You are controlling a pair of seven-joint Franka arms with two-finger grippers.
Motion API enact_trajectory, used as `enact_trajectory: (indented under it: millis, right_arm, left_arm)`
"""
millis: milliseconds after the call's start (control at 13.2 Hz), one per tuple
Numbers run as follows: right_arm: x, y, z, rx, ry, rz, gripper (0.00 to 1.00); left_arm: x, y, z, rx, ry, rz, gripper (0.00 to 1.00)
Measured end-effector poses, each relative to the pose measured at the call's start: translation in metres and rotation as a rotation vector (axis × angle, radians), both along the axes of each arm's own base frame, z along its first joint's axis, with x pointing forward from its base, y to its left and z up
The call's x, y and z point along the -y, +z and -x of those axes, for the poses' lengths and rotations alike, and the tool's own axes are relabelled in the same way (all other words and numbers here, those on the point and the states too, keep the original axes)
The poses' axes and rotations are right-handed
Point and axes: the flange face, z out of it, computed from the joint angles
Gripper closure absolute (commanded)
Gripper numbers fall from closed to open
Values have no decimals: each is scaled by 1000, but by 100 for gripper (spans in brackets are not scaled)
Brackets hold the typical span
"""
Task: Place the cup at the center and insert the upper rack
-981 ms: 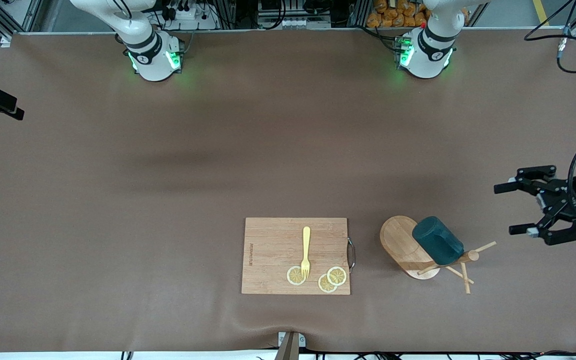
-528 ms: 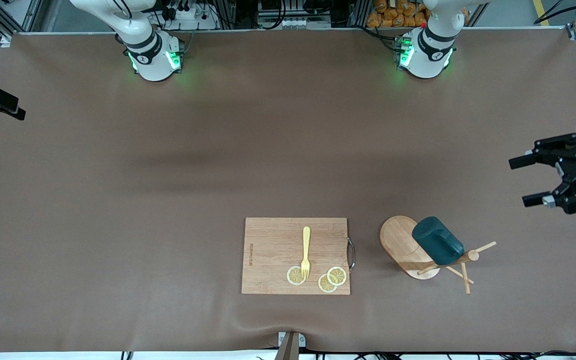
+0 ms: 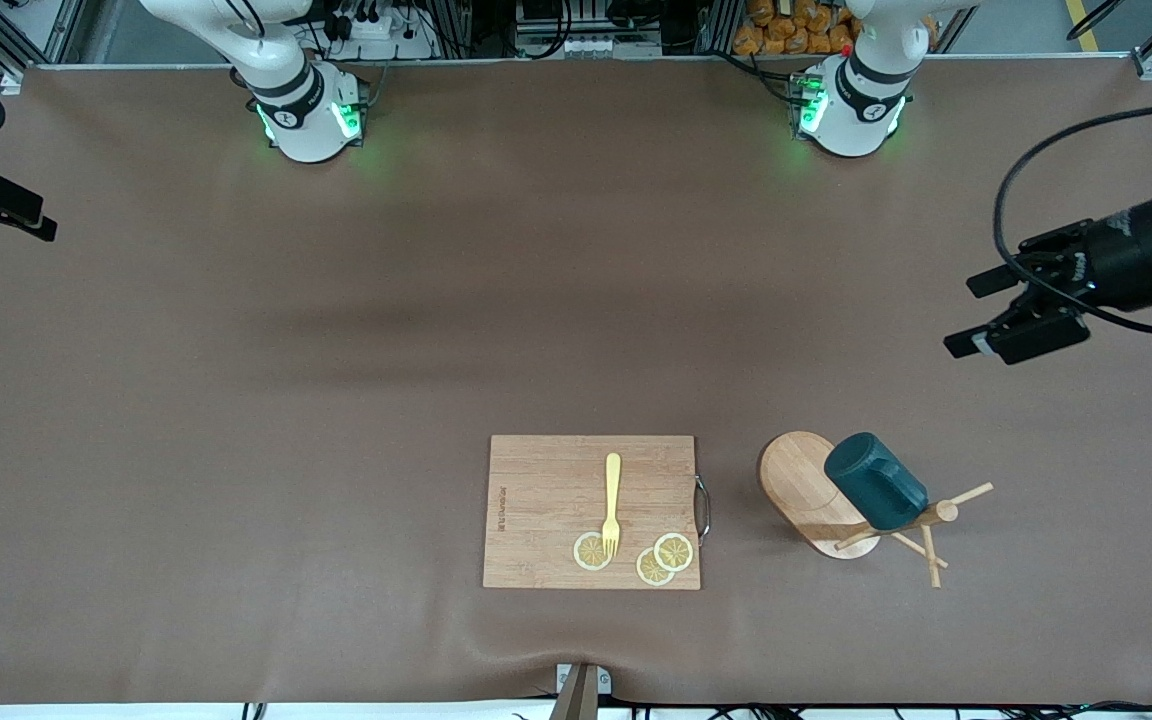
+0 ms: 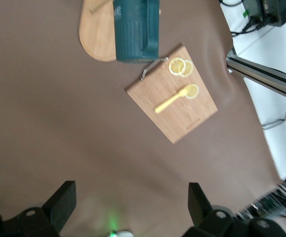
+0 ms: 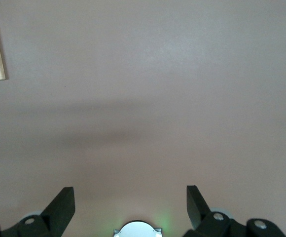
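Cup (image 3: pixel 874 482), a ribbed dark teal mug, hangs tilted on the upper rack (image 3: pixel 836 497), a pale wooden mug tree with oval base and thin pegs, in the frame's lower right, beside the bamboo cutting board (image 3: pixel 546 512) bearing a yellow fork (image 3: pixel 612 500) and lemon slices (image 3: pixel 663 558). Left gripper (image 3: pixel 988 312) hovers spread at right edge. Right gripper (image 5: pixel 129 207) waits, fingers apart.

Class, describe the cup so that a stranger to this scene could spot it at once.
Start at the bamboo cutting board near the table's front edge. Beside it, toward the left arm's end, stands the upper rack, a wooden mug tree. The cup hangs on it: the only dark teal object among pale wooden and yellow ones.
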Motion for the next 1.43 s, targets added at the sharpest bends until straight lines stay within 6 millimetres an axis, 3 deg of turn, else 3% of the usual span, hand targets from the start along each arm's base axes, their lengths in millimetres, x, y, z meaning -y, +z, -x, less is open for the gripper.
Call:
enact_trajectory:
  millis: [226, 604, 830, 1057, 1434]
  right_arm:
    - [0, -1, 0, -2, 0, 0, 0]
    - [0, -1, 0, -3, 0, 0, 0]
    - [-2, -1, 0, -3, 3, 0, 0]
    - [-8, -1, -1, -3, 14, 0, 0]
    - [-14, -1, -1, -2, 26, -3, 0]
  left_arm:
    - [-12, 9, 13, 64, -146, -150, 0]
    - [-36, 7, 25, 92, -407, -298, 0]
    - [-46, 20, 38, 123, -559, -353, 0]
    - [-58, 23, 47, 116, -608, -355, 0]
    - [-60, 12, 50, 107, -689, -354, 0]
